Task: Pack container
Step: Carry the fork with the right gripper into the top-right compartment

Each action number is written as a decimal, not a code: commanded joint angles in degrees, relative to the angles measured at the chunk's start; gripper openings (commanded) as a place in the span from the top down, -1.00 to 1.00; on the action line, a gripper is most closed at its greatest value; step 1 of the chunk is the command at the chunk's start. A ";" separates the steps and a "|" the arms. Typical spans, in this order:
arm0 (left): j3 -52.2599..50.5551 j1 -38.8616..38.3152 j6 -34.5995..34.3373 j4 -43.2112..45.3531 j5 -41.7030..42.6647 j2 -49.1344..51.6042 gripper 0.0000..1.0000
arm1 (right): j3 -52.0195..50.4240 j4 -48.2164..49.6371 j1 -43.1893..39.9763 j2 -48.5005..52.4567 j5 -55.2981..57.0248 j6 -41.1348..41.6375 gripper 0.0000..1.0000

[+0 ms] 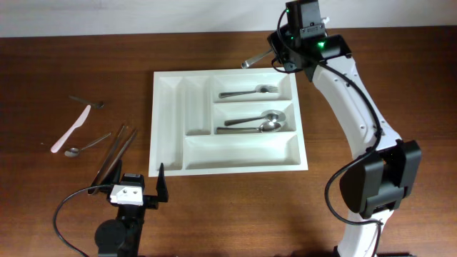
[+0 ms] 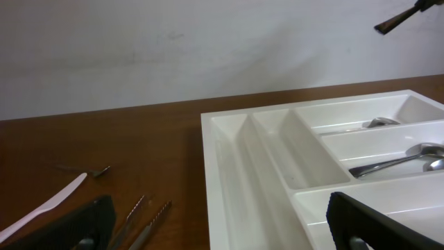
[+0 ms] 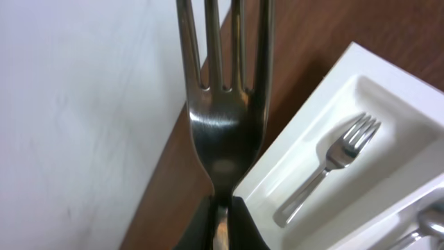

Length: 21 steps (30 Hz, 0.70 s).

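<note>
Above the far rim of the container (image 1: 228,170), the right tool (image 3: 220,214) pinches a fork (image 3: 223,128) tightly at its neck, so it could swivel and drop across that rim

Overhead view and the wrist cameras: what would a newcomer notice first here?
A big white tray sits on the table, a fork and spoons in its upper right compartments. The jaws of the right arm grip a second fork just beyond the tray's far edge. Loose cutlery lies left of the tray.
</note>
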 commanded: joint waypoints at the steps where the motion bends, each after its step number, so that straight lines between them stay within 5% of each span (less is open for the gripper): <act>1: -0.46 0.35 1.09 0.15 0.42 0.02 -0.99 | -1.88 0.20 1.01 1.33 2.71 6.64 0.92; 21: -0.46 0.35 1.09 0.15 0.42 0.02 -0.98 | -2.45 -1.51 6.82 9.64 1.60 11.32 0.93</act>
